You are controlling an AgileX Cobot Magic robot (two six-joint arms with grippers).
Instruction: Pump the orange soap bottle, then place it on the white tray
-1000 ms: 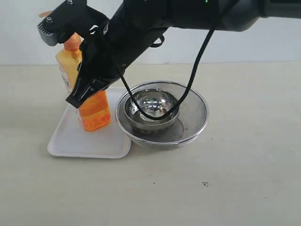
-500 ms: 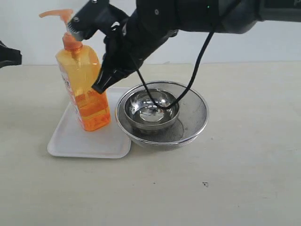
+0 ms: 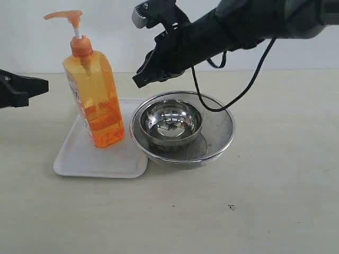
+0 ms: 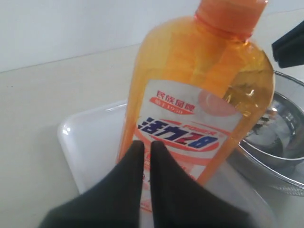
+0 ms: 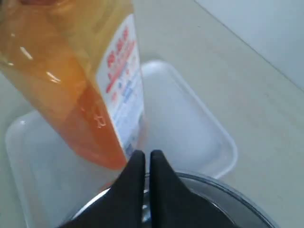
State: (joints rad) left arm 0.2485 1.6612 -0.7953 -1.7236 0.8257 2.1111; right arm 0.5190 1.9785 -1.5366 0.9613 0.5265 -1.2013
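The orange soap bottle [image 3: 96, 100] stands upright on the white tray [image 3: 79, 159], its pump head raised on the white stem. My right gripper [image 3: 137, 81] hangs shut and empty in the air to the right of the bottle, above the strainer's far rim. In the right wrist view the right gripper [image 5: 146, 155] points down past the bottle [image 5: 71, 71] and the tray [image 5: 194, 128]. My left gripper [image 3: 45, 84] reaches in from the left edge, shut, apart from the bottle. In the left wrist view the left gripper [image 4: 146, 145] faces the bottle's label [image 4: 190, 128].
A round steel mesh strainer [image 3: 222, 132] with a steel bowl [image 3: 169, 124] inside sits right beside the tray, touching its right edge. Bare beige tabletop [image 3: 238, 211] stretches in front and to the right.
My right arm has moved away from the bottle and pulled back up and to the right. The left gripper has come in from the left edge toward the bottle.
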